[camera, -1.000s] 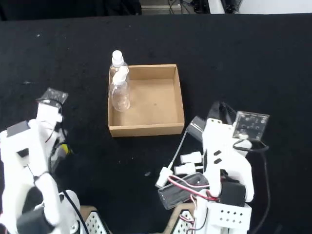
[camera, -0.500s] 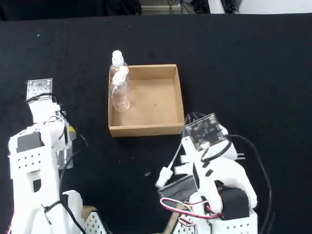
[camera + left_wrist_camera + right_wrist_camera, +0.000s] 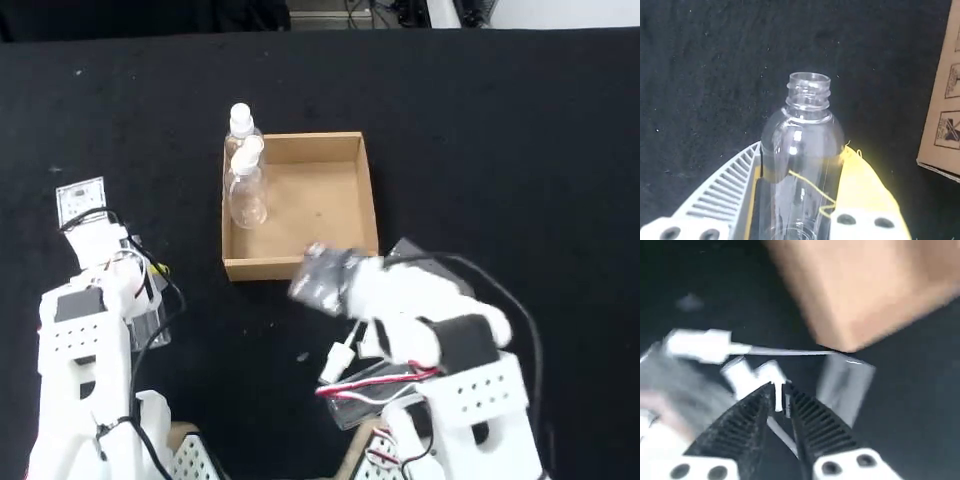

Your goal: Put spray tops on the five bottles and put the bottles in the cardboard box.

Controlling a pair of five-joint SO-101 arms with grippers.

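A clear, capless bottle [image 3: 807,115] stands between the fingers of my left gripper [image 3: 802,150], which is shut on it; in the high view it is at the table's left [image 3: 150,322]. My right gripper [image 3: 779,390] sits low over the loose white spray tops [image 3: 700,345], its jaws closed. More spray tops [image 3: 337,360] lie by the right arm [image 3: 420,300]. The cardboard box [image 3: 300,268] holds one capped bottle [image 3: 247,190]; a second capped bottle [image 3: 240,122] stands at its far left corner.
The box's front corner [image 3: 850,295] is close ahead of the right gripper. The box's side wall [image 3: 945,90] stands just off the held bottle. Black cloth [image 3: 500,130] covers the table, with open room to the right and at the back.
The right arm has swung left and down toward the spray tops in front of the box. The left arm has shifted slightly with the bottle in its grip.
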